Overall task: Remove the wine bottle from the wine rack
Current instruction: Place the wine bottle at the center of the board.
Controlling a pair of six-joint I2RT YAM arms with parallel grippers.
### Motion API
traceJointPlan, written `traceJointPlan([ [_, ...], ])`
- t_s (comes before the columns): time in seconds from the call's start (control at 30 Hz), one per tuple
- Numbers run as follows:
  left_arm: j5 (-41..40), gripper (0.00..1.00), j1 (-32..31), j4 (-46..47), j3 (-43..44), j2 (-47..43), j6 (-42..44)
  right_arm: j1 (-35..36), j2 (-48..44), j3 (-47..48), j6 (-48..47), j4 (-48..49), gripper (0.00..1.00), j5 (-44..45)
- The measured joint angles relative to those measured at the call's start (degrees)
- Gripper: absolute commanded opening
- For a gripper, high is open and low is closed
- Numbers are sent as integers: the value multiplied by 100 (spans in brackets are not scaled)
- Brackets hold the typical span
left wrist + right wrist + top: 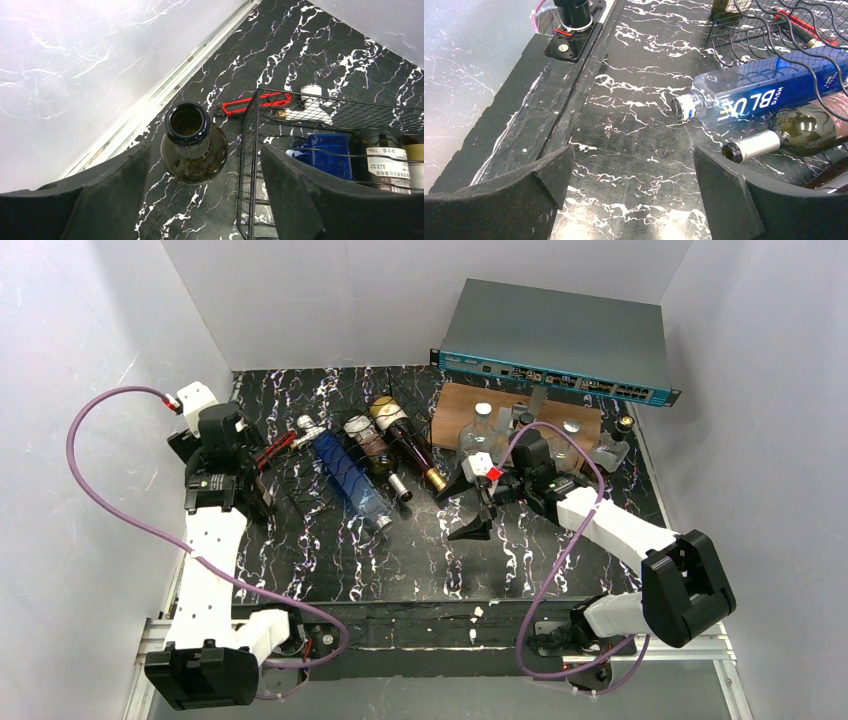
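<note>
Dark glass bottle (192, 150) upright just outside rack (248, 190).
Sits between parted left jaws, untouched; right jaws wide, empty, farther.

White panel walls (300, 300) enclose a black, white-veined surface (400, 565) under bright, even light; a grey box (570, 335), apparently network equipment, sits at the back right.

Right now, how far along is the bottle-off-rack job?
Done: a dark wine bottle stands upright on the table, outside the wine rack. In hand: nothing; the left claw is open around it without touching, and the right claw is open over the table. Left: back the left claw away. The blue bottle lies in the rack.
</note>
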Motion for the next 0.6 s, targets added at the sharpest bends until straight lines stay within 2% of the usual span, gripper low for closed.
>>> traceJointPlan([
  [0.07, 26, 97, 0, -37, 0, -83, -33, 0, 0, 0, -28, -2, 98, 0],
  [0.1, 46, 98, -2, -70, 0, -129, -28, 0, 0, 0, -39, -2, 98, 0],
  [0.37, 632, 98, -9, -704, 0, -826, -210, -37, 0, 0, -280, -319, 99, 0],
  [0.6, 1729, 98, -157, -1399, -81, -1655, -577, -76, 0, 44, -669, -822, 98, 0],
])
